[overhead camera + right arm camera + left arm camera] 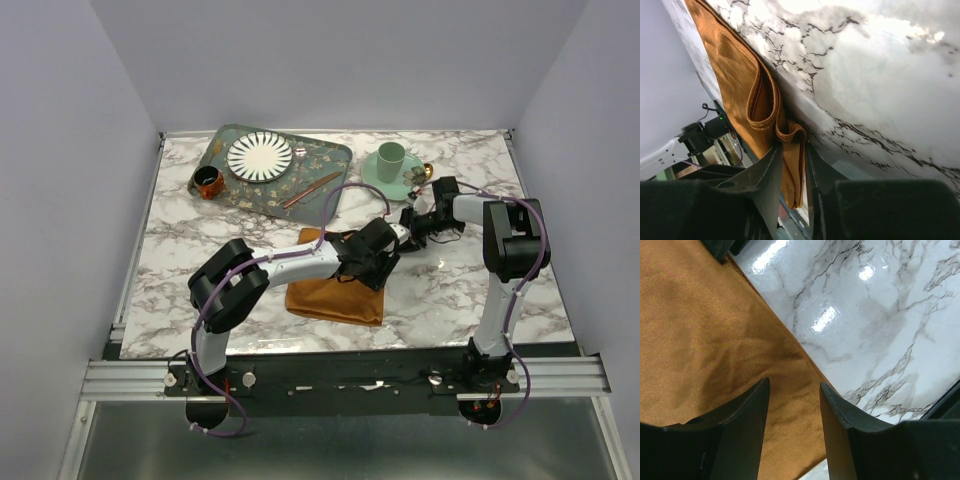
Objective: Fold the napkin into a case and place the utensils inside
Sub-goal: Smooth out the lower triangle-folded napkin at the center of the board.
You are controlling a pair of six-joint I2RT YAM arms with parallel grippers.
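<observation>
Found napkin (pixel 330 298) lying on the marble table (pixel 200 300), near centre, just ahead of the arm bases; partly folded, not yet a narrow case.

Over its far right part, close to an edge: left gripper (pixel 794 390), fingers spread, cloth beneath, nothing clamped.

Just beyond: right gripper (pixel 792 172), fingers parted around a doubled hem of the same cloth.

Recommended for this fold:
- Grip the hem firmly.
- Carry it across low and straight.
- Pin the flat layer with the free fingers.
- Square the edges before release.

Farther back: one of the utensils (pixel 312 189) on the green tray (pixel 225 140). Possibly another beside the saucer (pixel 385 180), too small to confirm. Third piece not located. Layer count beneath the arms hidden.
</observation>
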